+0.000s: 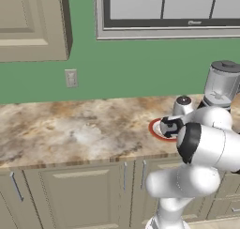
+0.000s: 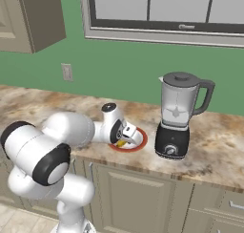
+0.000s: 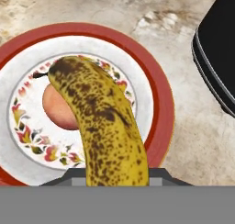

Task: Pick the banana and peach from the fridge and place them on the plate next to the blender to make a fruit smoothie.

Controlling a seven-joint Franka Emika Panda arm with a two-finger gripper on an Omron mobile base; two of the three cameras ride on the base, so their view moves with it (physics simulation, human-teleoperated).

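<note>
Arm reaching low over the plate (image 3: 158,87) beside the blender (image 2: 177,115).
The fingers (image 2: 125,139), pointing down, are closed on the banana (image 3: 103,126) above the peach (image 3: 57,109), over the worktop (image 1: 70,127).

— What's the finish down there?
— My banana (image 3: 103,126): matt, brown-speckled skin. The plate (image 3: 158,103) looks glazed, with a floral print.
— The worktop (image 1: 70,129)?
— Polished, mottled stone. The blender (image 2: 177,115) has a clear jar and glossy black base.

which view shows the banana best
The hand view: the banana runs large and speckled up from the gripper over the plate, the peach behind it. The right base view shows a yellow sliver at the gripper.
</note>
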